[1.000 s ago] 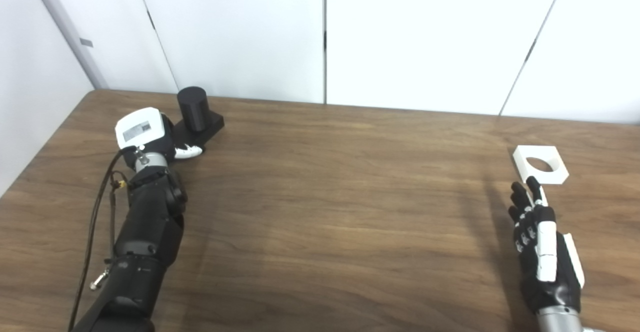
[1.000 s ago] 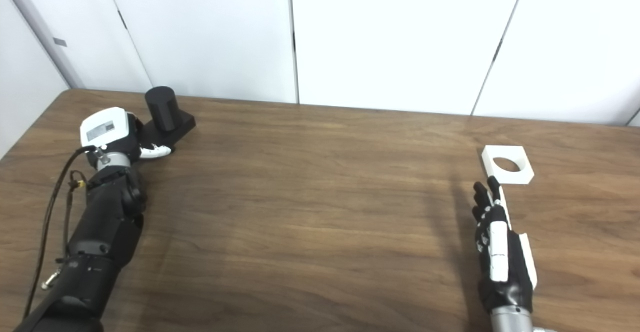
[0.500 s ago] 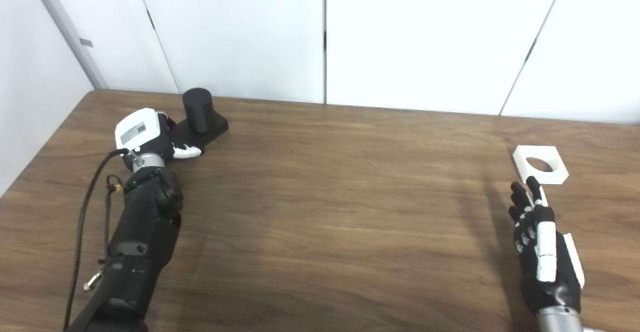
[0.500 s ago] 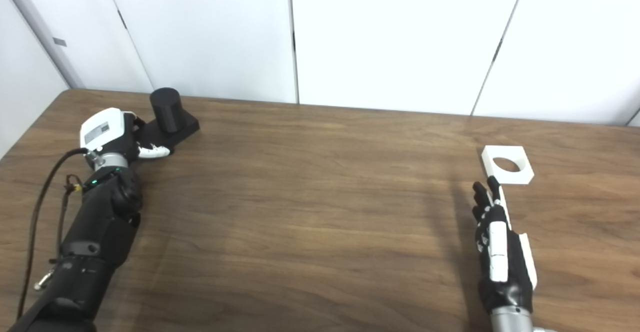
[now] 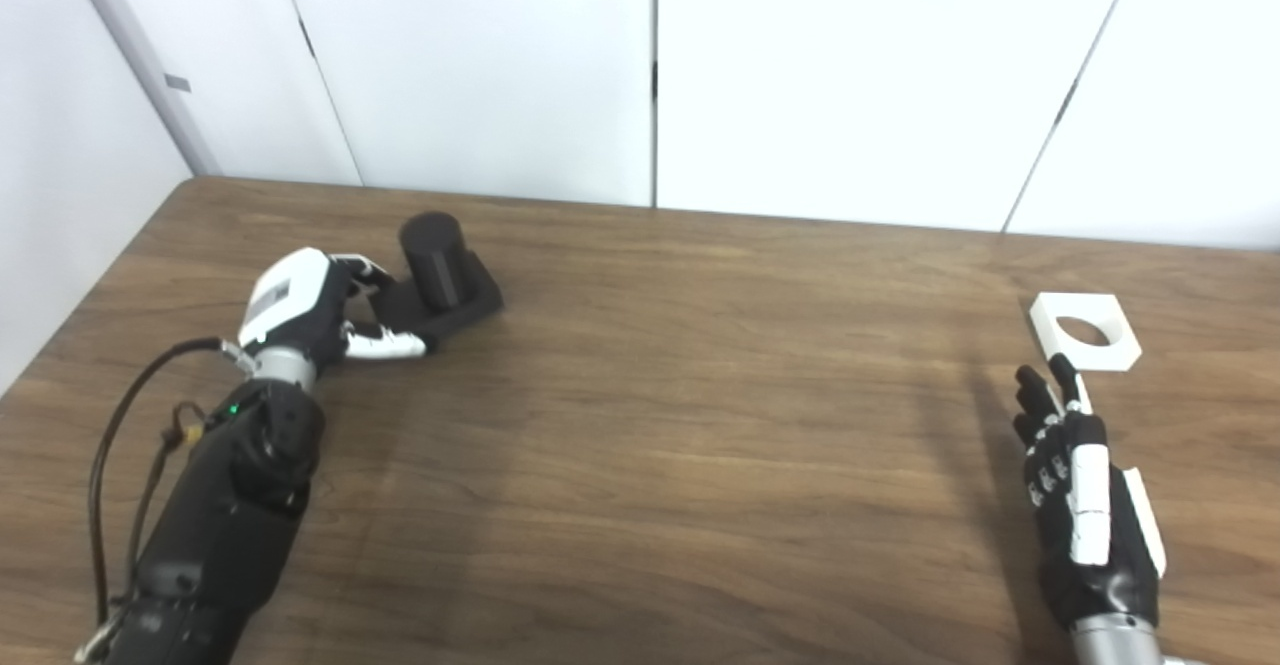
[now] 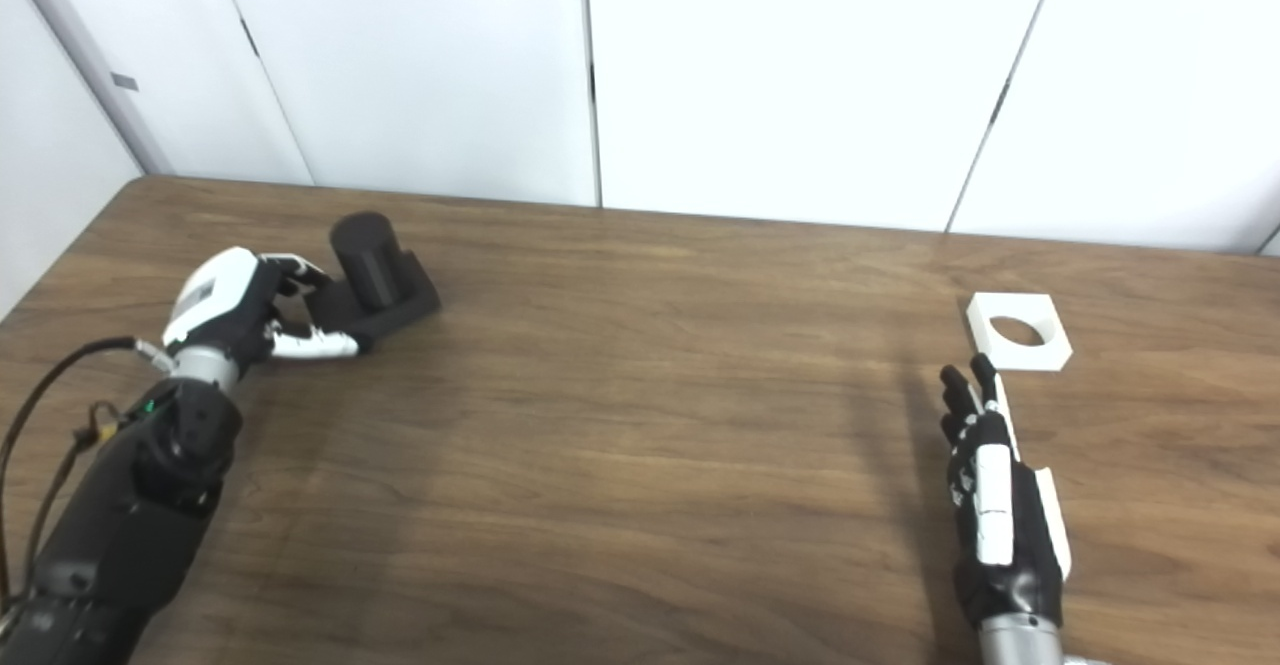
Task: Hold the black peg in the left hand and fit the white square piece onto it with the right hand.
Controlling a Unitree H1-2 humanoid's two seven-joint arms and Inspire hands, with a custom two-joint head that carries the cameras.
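Note:
The black peg, a cylinder on a flat black base, sits at the table's left. My left hand grips the near left end of that base, fingers curled over it and thumb below. The white square piece with a round hole lies flat at the far right. Just in front of it my right hand rests edge-on with fingers straight and apart, fingertips a little short of the piece, holding nothing.
The brown wooden table stretches between the two hands. White wall panels stand right behind its far edge. A black cable loops beside my left forearm.
My left hand has drawn the black peg toward the right and nearer to me, turning it a little. The right hand and the white piece have stayed put.

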